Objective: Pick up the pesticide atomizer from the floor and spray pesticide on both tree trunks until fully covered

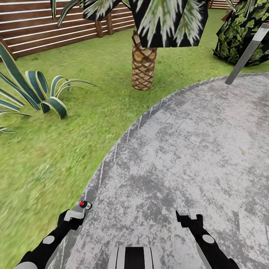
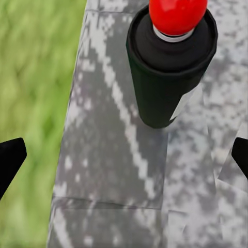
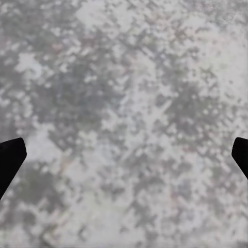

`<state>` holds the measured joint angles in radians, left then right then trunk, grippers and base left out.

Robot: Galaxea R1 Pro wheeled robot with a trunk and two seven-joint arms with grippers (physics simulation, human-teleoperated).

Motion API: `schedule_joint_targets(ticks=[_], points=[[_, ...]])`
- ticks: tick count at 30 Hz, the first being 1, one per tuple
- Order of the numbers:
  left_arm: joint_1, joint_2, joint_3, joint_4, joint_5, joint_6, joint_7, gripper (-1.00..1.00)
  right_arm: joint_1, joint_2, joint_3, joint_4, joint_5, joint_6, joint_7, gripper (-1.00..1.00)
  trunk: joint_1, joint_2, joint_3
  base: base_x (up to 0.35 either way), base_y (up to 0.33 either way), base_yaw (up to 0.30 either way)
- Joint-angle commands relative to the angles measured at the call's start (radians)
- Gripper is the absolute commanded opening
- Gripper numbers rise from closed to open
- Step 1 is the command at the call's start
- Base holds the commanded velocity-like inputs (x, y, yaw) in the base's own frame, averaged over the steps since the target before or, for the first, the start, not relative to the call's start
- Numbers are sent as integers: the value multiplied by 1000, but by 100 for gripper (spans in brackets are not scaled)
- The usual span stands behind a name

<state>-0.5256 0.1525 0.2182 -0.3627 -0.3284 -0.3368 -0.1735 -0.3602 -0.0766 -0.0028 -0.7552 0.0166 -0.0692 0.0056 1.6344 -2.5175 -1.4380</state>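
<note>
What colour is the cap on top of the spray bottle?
Bright red, atop the spray bottle with its black body; clearest in the left wrist view.

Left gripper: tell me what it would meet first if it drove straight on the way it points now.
Probably the pesticide atomizer, lying on the grey stone paving near the grass edge. The left gripper is open with the bottle just ahead, slightly off centre; depth is unclear, so it could meet paving first.

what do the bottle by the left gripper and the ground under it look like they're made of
Bottle: matte black body, likely plastic, no glare; glossy red top with a highlight, metal-looking collar beneath. Paving: mottled grey stone or concrete, rough and dull, beside blurry green grass.
</note>
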Motion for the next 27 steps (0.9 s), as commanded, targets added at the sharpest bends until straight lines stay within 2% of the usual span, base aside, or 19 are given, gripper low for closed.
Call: schedule_joint_targets(ticks=[1, 16, 27], points=[[-1, -1, 8, 1, -6, -4, -8, 100, 0, 0, 0, 1, 2, -3, 1, 100, 0, 0, -1, 0, 0, 1], [-1, -1, 10, -1, -5, -4, -6, 100, 0, 0, 0, 1, 2, -3, 1, 100, 0, 0, -1, 60, 0, 0], [-2, -2, 8, -1, -4, -4, -6, 100, 0, 0, 0, 1, 2, -3, 1, 100, 0, 0, -1, 63, -58, 0]])
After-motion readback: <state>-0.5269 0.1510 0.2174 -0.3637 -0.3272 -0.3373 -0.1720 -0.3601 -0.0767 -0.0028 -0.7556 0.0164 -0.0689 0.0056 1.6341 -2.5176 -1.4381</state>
